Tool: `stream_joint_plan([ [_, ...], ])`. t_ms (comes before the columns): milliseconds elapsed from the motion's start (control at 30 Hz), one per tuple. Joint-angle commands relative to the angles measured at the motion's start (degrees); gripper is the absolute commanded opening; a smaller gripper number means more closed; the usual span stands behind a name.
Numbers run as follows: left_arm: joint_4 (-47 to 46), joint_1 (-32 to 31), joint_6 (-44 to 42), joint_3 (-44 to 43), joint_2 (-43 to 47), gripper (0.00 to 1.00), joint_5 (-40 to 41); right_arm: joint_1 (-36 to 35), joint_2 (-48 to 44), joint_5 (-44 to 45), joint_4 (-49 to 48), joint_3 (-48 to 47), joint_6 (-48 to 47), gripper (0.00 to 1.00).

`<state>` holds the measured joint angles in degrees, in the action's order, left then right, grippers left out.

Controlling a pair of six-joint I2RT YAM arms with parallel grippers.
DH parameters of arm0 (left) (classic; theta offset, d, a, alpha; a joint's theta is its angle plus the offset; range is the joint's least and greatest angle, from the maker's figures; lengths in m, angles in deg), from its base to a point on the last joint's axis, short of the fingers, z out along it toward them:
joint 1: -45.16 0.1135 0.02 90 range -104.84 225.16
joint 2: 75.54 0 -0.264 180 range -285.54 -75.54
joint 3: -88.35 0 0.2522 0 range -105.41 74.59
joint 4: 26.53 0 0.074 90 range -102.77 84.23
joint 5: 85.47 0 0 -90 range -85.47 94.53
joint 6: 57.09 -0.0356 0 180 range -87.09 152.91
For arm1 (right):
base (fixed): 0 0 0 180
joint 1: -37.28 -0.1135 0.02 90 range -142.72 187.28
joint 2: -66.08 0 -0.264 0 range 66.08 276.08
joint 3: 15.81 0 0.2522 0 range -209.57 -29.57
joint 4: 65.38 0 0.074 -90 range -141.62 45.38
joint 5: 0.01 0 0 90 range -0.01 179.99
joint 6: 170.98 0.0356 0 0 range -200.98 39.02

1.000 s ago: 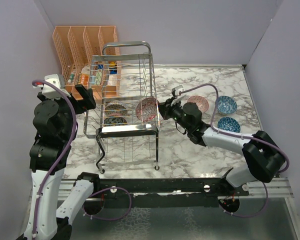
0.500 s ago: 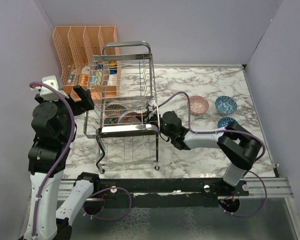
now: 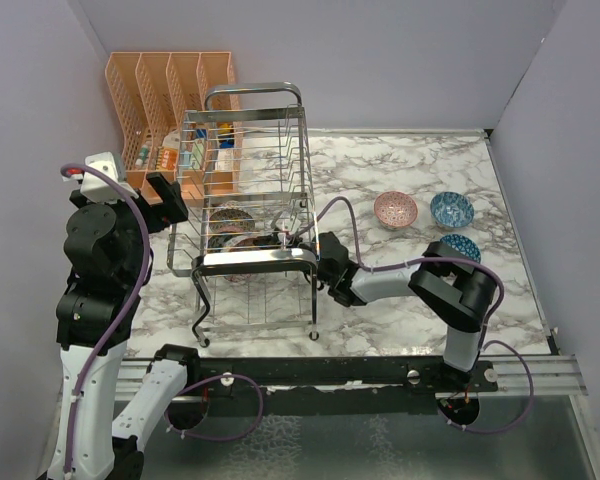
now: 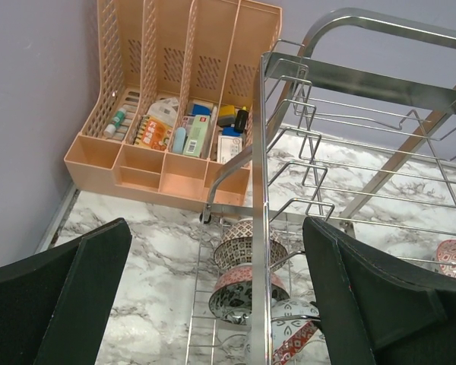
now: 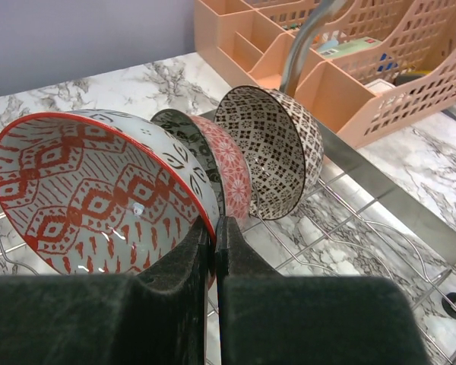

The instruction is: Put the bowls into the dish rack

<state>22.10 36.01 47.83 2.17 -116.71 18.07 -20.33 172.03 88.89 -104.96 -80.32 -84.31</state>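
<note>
two upright just ahead of right claw (image 5: 215, 228): pink bowl (image 5: 232, 171), black-white bowl (image 5: 262, 148). claw clamped tight on red-patterned bowl (image 5: 91, 190) rim.

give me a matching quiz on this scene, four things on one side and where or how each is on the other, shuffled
1 red-and-white bowl
2 blue bowls
3 orange organizer
4 left claw

a open, holding nothing
b on the marble table
c behind the dish rack
d pinched at its rim by the right claw

Pairs: 1-d, 2-b, 3-c, 4-a
</note>
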Motion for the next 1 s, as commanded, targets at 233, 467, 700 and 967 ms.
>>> stream_joint_plan([
  [233, 0.0, -0.3, -1.2, -2.1, 0.1, 0.99, 2.1, -2.7, 4.2, -4.4, -11.1, -4.5, -5.0, 0.01],
  [467, 0.2, -0.3, -1.1, -2.2, -0.2, 0.99, 2.0, -5.5, 8.3, -2.6, -14.8, -6.2, -9.0, 0.01],
  [700, 0.2, -0.3, -1.2, -1.7, -0.1, 0.99, 2.2, -9.0, 13.1, 6.0, -23.4, -6.4, -15.6, 0.01],
  [967, 0.2, -0.3, -1.6, -1.8, -0.2, 0.99, 2.3, -13.7, 21.3, 18.1, -38.4, -7.8, -28.8, 0.01],
])
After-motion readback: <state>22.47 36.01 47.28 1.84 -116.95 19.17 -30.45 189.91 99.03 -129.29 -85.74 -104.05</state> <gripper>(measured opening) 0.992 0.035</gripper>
